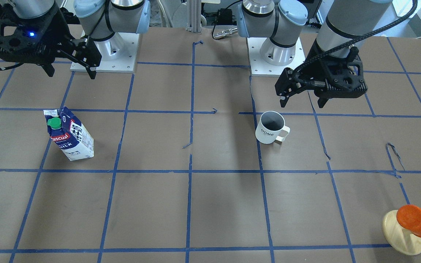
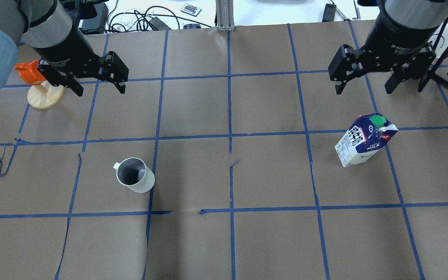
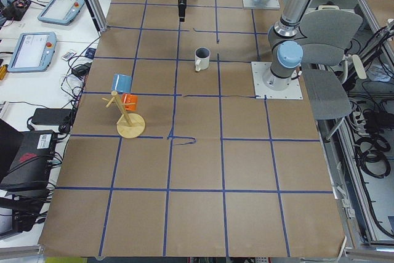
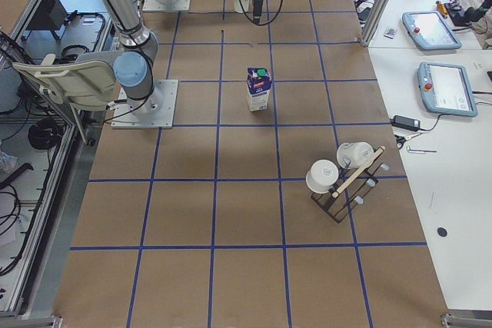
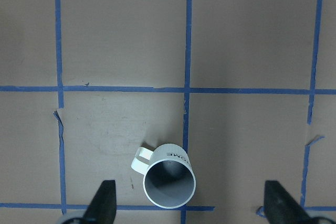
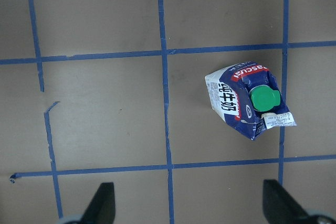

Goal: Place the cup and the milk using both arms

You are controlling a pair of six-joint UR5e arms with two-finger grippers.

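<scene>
The white cup (image 1: 270, 128) marked "HOME" stands upright on the brown table, handle to one side; it also shows in the overhead view (image 2: 134, 176) and the left wrist view (image 5: 169, 182). My left gripper (image 1: 303, 104) is open and empty, held high, about above the cup. The blue and white milk carton (image 1: 71, 135) with a green cap stands upright; it also shows in the overhead view (image 2: 364, 144) and the right wrist view (image 6: 249, 103). My right gripper (image 1: 71, 74) is open and empty, high and behind the carton.
A wooden mug stand (image 1: 404, 233) with an orange cup stands at the table's end on my left. A black rack (image 4: 338, 182) with white cups stands at the end on my right. The arm bases (image 1: 104, 54) are at the table's back edge. Blue tape lines cross the table.
</scene>
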